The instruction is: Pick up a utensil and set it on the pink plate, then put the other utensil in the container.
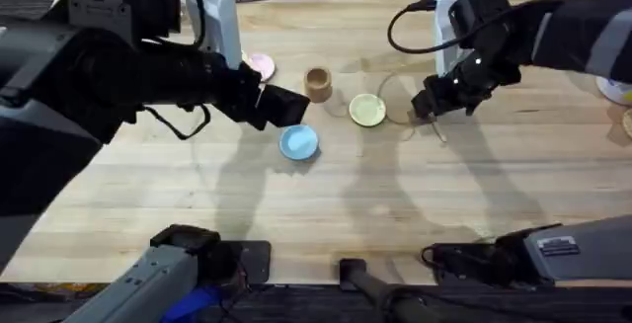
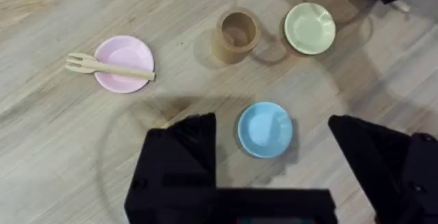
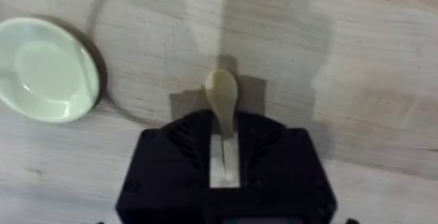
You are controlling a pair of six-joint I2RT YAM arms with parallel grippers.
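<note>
Fork [image 2: 108, 68]: laid across the pink plate [image 2: 130, 56], tines jutting past the rim over the surface [image 1: 326, 204]; seen from the left wrist.
Pink plate: set far left on the surface, left of the cup [image 1: 317, 84]; partly hidden by the left arm in the overhead view.
Cup: stood upright between the pink plate and the green plate [image 1: 367, 110].
Blue plate [image 1: 298, 142]: placed nearer than the cup, just beside the left tool [image 1: 284, 108].
Left tool: held spread above the surface, nothing between its fingers [image 2: 181, 159]; the blue plate is framed below them.
Spoon [image 3: 223, 107]: gripped by its handle in the right tool [image 3: 224, 152], bowl pointing away from it.
Right tool: clenched on the spoon, held right of the green plate.
</note>
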